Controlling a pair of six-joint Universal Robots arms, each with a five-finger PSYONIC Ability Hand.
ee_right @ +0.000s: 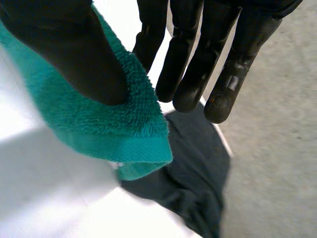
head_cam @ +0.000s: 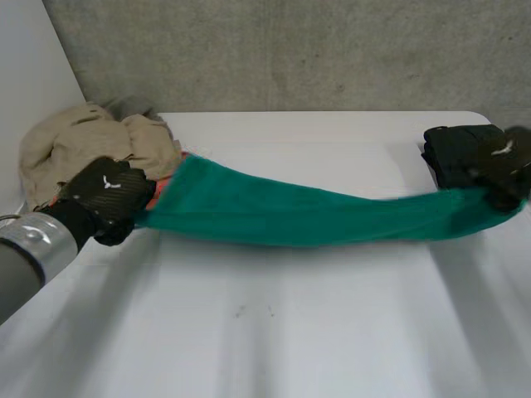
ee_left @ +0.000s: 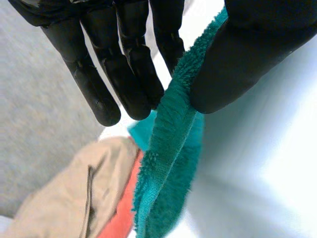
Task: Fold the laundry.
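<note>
A green towel (head_cam: pixel 307 217) stretches across the white table (head_cam: pixel 274 332), lifted between both hands. My left hand (head_cam: pixel 104 199) holds its left end; in the left wrist view the thumb (ee_left: pixel 237 64) pinches the towel's edge (ee_left: pixel 171 144) against the straight fingers (ee_left: pixel 124 74). My right hand (head_cam: pixel 506 170) holds the right end; in the right wrist view its thumb (ee_right: pixel 74 54) presses the towel corner (ee_right: pixel 114 124) against the fingers (ee_right: pixel 198 64).
A beige garment (head_cam: pixel 79 145) lies heaped at the table's far left, with an orange cloth (ee_left: pixel 121 213) beside it. A dark folded cloth (head_cam: pixel 452 149) sits at the far right, under my right hand (ee_right: pixel 193 183). A grey wall (head_cam: pixel 290 50) stands behind the table.
</note>
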